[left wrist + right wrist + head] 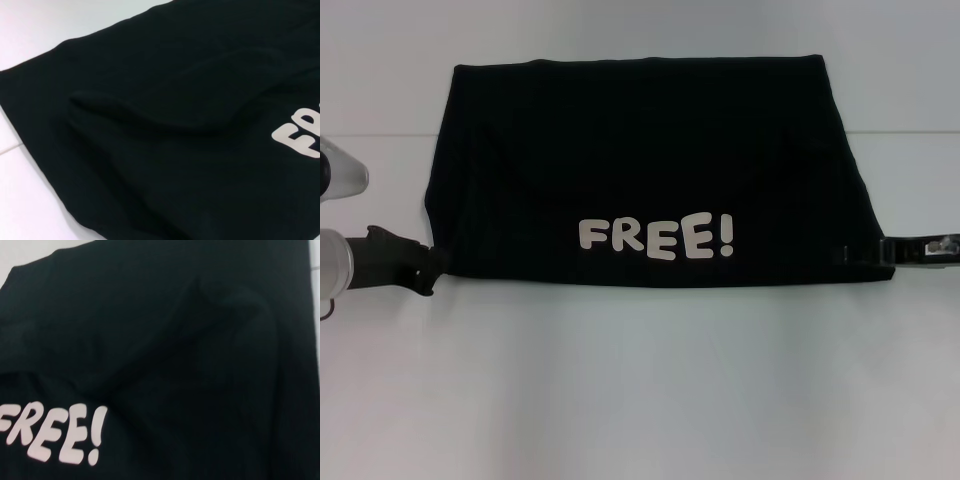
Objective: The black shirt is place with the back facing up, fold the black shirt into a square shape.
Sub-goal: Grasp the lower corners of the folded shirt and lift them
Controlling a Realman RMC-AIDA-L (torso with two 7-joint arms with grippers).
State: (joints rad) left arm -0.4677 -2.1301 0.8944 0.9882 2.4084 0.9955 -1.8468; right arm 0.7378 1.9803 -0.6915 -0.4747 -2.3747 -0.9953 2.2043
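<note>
Here the near strip of the white table (640, 390) lies bare, and just beyond it runs the near edge of the black shirt (650, 150), already folded into a wide band with the cream "FREE!" lettering (656, 238) facing up close to that edge. The left gripper (432, 268) sits at the shirt's near left corner, touching the fabric, and the right gripper (865, 255) sits at the near right corner, its tip dark against the cloth; whether either pair of fingers is closed on the fabric or standing apart I cannot tell from any view. Both wrist views show mostly cloth, with soft ridges (150, 115) running across it. The shape is wider than deep, but the step in hand is probably a fold of the near edge toward the far edge. To do it well, each corner should be gripped through every layer, lifted only slightly, and carried across level so that the edges meet squarely and the ridges flatten instead of bunching. Farther off, the far edge lies straight against the table.
</note>
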